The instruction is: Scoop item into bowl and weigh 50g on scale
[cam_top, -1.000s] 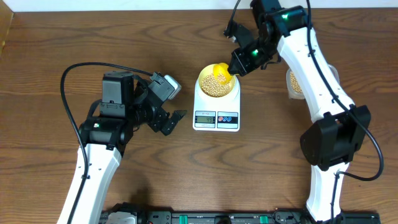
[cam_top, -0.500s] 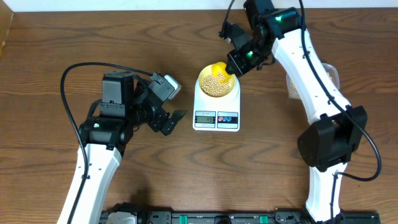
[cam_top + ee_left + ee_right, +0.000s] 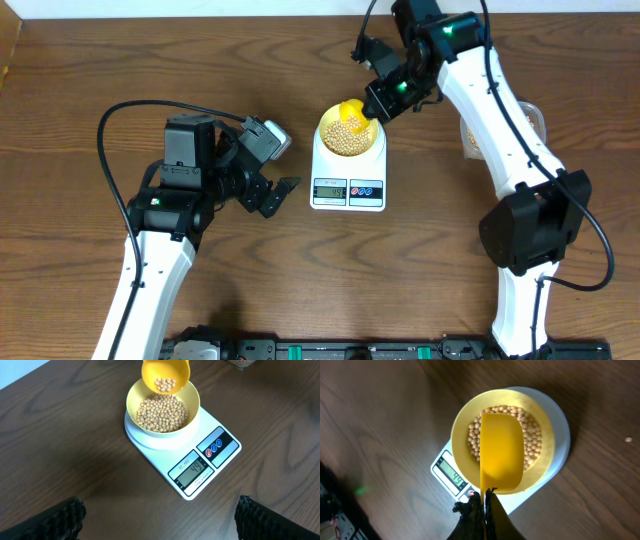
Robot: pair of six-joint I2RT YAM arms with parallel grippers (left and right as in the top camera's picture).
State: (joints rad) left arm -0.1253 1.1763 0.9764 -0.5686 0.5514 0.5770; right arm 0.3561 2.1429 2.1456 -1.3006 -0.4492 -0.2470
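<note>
Yellow bowl (image 3: pixel 131 400) of beans (image 3: pixel 162 414), scoop (image 3: pixel 166 371) above

A robotics lab is indicated: a wood-grain worktop (image 3: pixel 60 100) is fitted with white robot arms (image 3: pixel 150 270), black cabling (image 3: pixel 108 130) is looped left of the left pincer (image 3: pixel 280 195), and a connector rail (image 3: pixel 330 350) is mounted at the worktop's front edge.

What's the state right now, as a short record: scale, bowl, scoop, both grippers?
scale: display lit, reads 49
bowl: sits on the scale's platform, partly filled with beans
scoop: over the bowl's rim, a few beans left in it
right gripper: shut on scoop
left gripper: open, empty, apart from the scale
</note>
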